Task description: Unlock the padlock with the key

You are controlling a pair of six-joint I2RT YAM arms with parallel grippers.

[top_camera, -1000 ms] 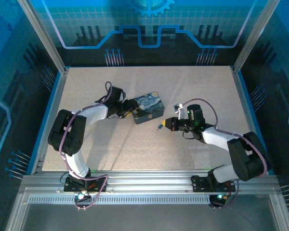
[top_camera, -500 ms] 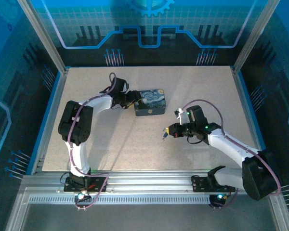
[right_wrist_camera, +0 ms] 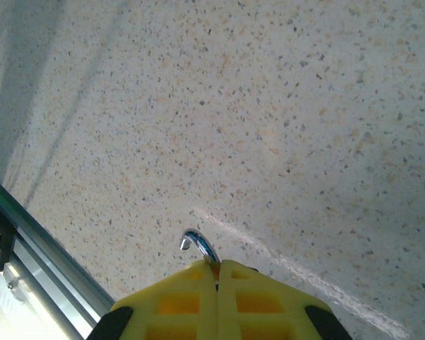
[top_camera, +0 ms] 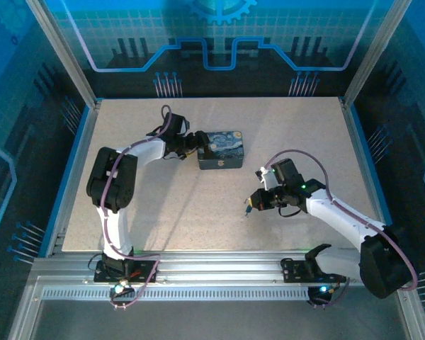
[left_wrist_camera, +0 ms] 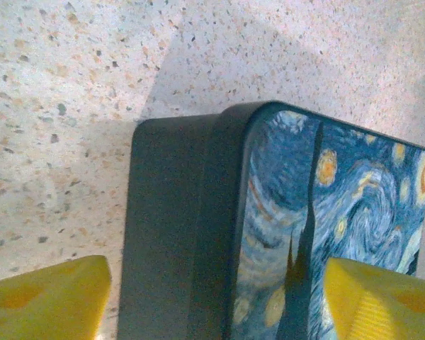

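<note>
At the right gripper [right_wrist_camera: 217,269]: yellow pads pressed flat together, pinching the padlock [right_wrist_camera: 200,244], its silvery curved shackle poking out beyond the tips and its blue body hanging just below them. Hovers low over bare speckled table [right_wrist_camera: 304,106], toward the near right from above, well apart from the blue painted tin [top_camera: 222,150]. In the top view, just below those fingertips, a small blue spot, the padlock's body.

At the left gripper [left_wrist_camera: 212,304]: fingers [left_wrist_camera: 42,297] spread wide, one end of the tin between them, the near one just beside the side wall with a sliver of table between, the other in front of the lid.

As for handling: small, hard, all metal, so likely dense for its size and slick against the pads. No give, no risk of crushing. Prone to pivot in a pinch once a key pushes into it. Best taken across the flat faces of the body, with shackle and keyhole both left free, rather than by the thin round shackle, where apt to swivel. For the key: thin, stiff and light, easily dropped. Best gripped by the bow, with the blade left clear and in line with the keyhole.

No brand, label or lettering legible anywhere. On the tin lid, a swirling night-sky painting in blue and yellow, without words. Nothing readable on the padlock's exposed metal.
</note>
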